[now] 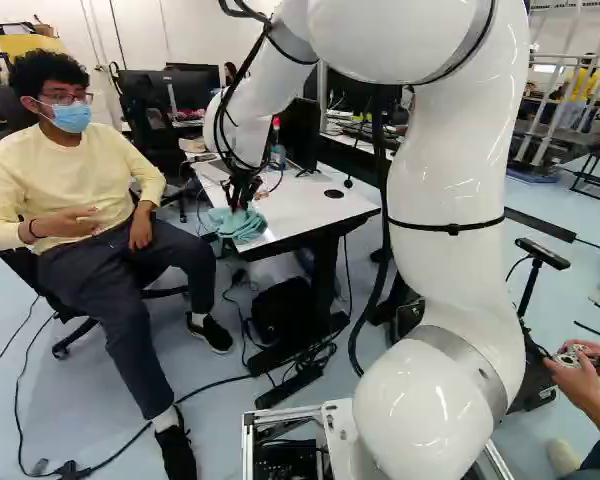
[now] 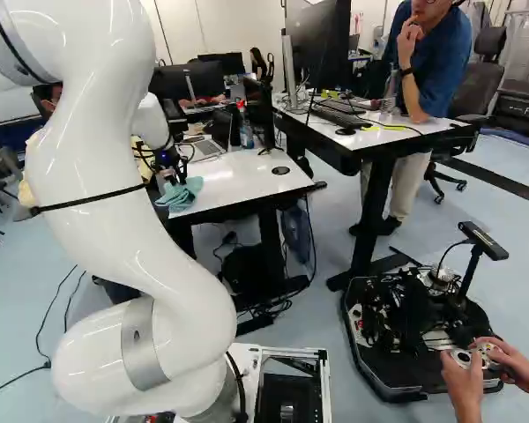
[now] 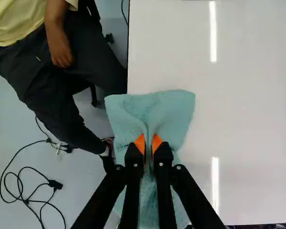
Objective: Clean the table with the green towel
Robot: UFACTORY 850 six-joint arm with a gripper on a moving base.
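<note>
The green towel (image 3: 174, 112) lies bunched on the near corner of the white table (image 1: 310, 210), part of it reaching past the edge on the seated person's side. My gripper (image 1: 242, 190) is closed on it: a raised fold is pinched between my orange pads (image 3: 140, 143), and the cloth fans out ahead of them towards eleven and one o'clock. I point steeply down at the towel. My arm (image 1: 450, 190) rises from its lowest joint at five o'clock in the left base view, bends up through the top, then comes down towards ten o'clock, where the wrist ends over the table corner.

Taking twelve as straight ahead of my fingertips in the wrist view, bare tabletop spreads from twelve round to four. The seated person (image 1: 75, 190) is at about ten, beside the table, and a loose cable (image 3: 19, 183) curls on the floor at eight. In the right base view, a laptop (image 2: 208, 148) and a bottle with a red top (image 2: 246, 128) stand on the table towards two o'clock from my gripper.
</note>
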